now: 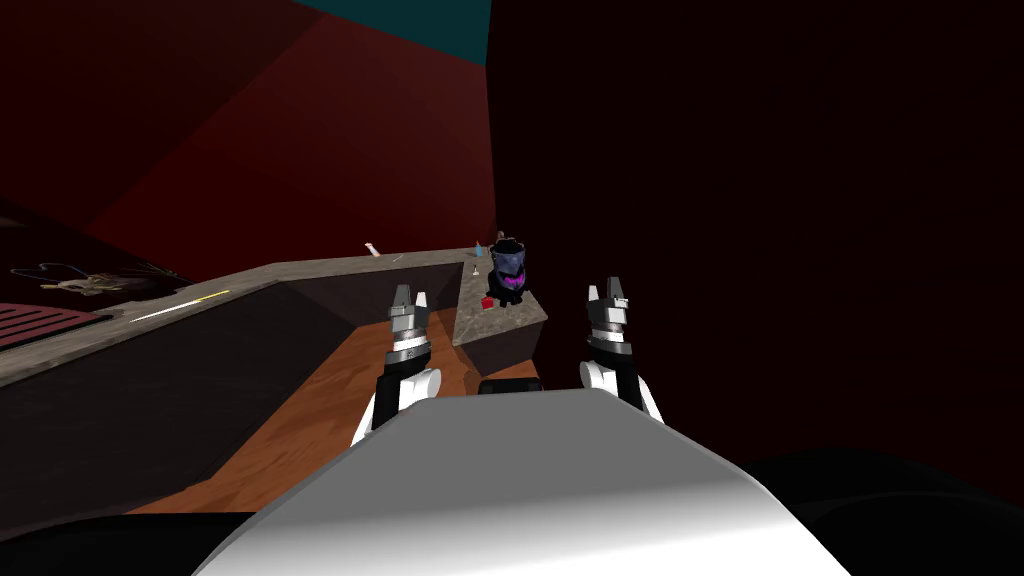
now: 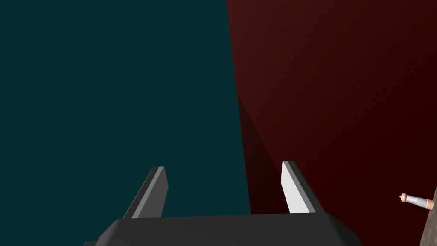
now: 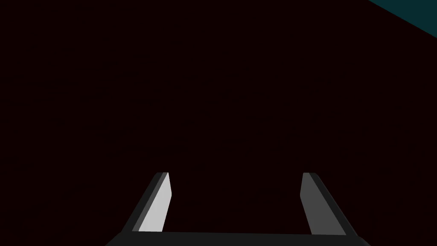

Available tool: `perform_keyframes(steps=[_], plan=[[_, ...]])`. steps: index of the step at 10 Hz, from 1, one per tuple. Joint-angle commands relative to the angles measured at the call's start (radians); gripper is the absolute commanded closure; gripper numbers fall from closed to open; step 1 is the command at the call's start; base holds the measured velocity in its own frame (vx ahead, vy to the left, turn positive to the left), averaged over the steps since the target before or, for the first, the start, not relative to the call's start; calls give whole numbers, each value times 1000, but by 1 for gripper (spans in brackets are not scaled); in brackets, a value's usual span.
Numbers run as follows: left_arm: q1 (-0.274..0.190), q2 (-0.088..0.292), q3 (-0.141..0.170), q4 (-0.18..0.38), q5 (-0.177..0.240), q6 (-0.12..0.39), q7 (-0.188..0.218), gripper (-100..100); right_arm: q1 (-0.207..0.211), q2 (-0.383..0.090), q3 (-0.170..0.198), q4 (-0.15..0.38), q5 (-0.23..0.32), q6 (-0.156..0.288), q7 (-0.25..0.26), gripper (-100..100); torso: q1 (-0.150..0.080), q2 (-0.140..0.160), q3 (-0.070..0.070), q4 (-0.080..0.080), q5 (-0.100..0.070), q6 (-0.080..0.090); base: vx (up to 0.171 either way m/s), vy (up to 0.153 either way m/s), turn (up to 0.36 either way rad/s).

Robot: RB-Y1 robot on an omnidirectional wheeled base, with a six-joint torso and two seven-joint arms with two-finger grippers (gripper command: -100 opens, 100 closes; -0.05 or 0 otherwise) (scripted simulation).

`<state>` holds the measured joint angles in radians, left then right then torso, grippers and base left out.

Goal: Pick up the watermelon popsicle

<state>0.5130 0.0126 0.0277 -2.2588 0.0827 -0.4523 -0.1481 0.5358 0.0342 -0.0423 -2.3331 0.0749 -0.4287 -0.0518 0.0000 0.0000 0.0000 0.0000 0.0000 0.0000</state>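
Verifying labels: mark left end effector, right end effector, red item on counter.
left end effector (image 1: 411, 292): head view, between fingertips.
right end effector (image 1: 603, 288): head view, between fingertips.
red item (image 1: 487, 302): head view, its middle.

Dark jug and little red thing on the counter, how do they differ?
The dark jug stands much taller than the red thing. The dark jug is near black with purple and pink marks; the red thing is plain red. Both rest on the grey counter.

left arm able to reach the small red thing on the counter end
Probably, once re-aimed: the open left gripper aims at the wall, yet nothing stands between it and the red thing on the counter.
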Motion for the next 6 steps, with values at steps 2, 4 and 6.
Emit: perform_keyframes(steps=[2, 4, 6], plan=[[-35, 56, 14, 17, -5, 59, 28, -100, 0, 0, 0, 0, 0, 0, 0, 0, 3, 2, 1, 0, 1, 0, -68, 77, -63], [-74, 87, 29, 37, -12, 118, 59, -100, 0, 0, 0, 0, 0, 0, 0, 0, 7, 6, 4, 1, 2, 0, -109, 87, -79], [-99, 101, 38, 50, -16, 162, 78, -100, 0, 0, 0, 0, 0, 0, 0, 0, 8, 7, 4, 2, 2, 0, -88, 102, -62]])
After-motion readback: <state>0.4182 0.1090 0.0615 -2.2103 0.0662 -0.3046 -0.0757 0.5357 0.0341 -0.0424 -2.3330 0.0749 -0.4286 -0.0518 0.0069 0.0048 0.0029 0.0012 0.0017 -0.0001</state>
